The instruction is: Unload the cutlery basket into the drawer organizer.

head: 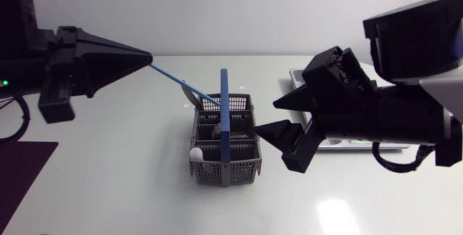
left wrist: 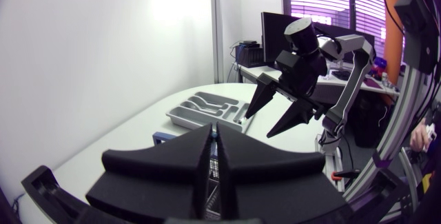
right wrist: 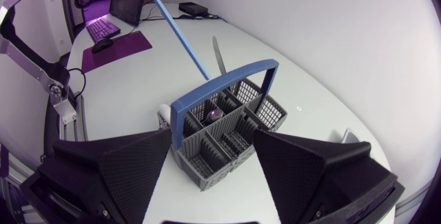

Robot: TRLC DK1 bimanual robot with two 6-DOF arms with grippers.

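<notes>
Clamped shut at the upper left of the overhead frame, our left gripper (head: 148, 61) held the thin end of a long blue utensil (head: 184, 83), both fingers pressed against the handle. The utensil slanted down and to the right as far as the rear rim of the cutlery basket (head: 242, 168); we could not tell whether its lower end was clear of the compartment. The grey basket, with its upright blue carrying handle (head: 225, 119), stood at the centre of the frame on the white table (head: 108, 191). Our right gripper (head: 265, 116) hung just to the right of it, fingers spread wide with nothing between them. Largely hidden behind that arm, at the right of the frame, lay the drawer organizer (head: 298, 77). A silver utensil (head: 194, 92) leaned out of the basket's rear left corner, and a white-ended piece (head: 195, 152) stood at its left side. Seen from our left wrist, the organizer (left wrist: 207, 110) lay ahead of the closed fingers, beside the right gripper (left wrist: 258, 124).
</notes>
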